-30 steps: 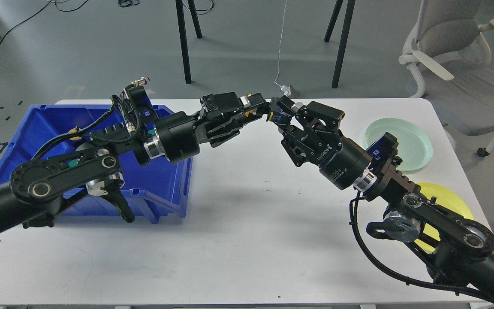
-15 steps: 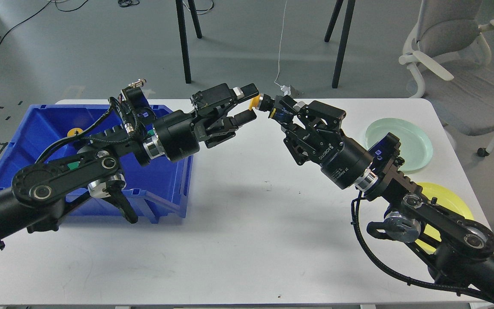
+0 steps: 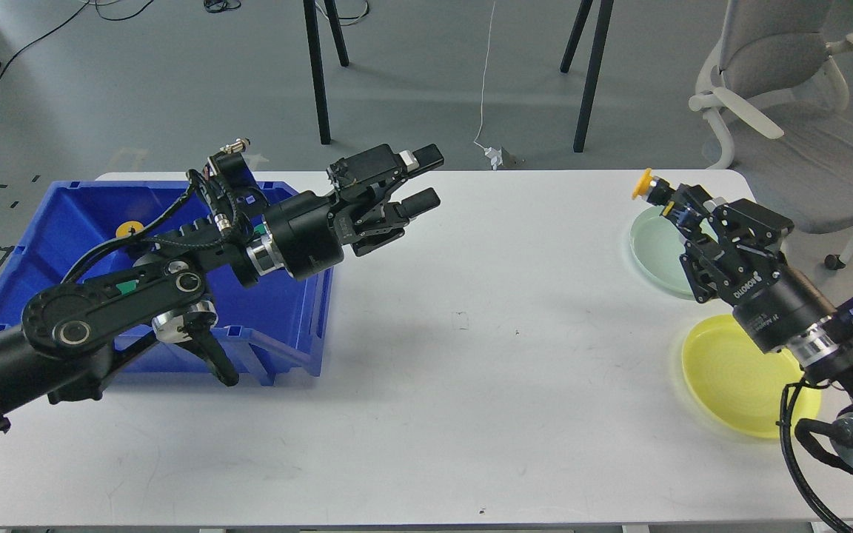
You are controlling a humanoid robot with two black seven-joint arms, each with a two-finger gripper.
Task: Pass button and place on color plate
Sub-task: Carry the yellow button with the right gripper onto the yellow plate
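My right gripper (image 3: 665,197) is shut on a yellow-capped button (image 3: 646,183) and holds it in the air over the far left edge of the pale green plate (image 3: 656,248). The yellow plate (image 3: 737,374) lies nearer me on the right, below the right wrist. My left gripper (image 3: 426,180) is open and empty, raised above the table just right of the blue bin (image 3: 86,222). Another yellow button (image 3: 128,229) lies inside the bin.
The white table (image 3: 426,385) holds the blue bin at the left and the two plates at the right. A grey chair (image 3: 789,111) stands beyond the table's far right corner. Black stand legs (image 3: 317,70) are on the floor behind.
The left gripper opened and let go of the button. The right gripper carried the button right, from the table's middle to above the green plate. The left arm stayed nearly still.
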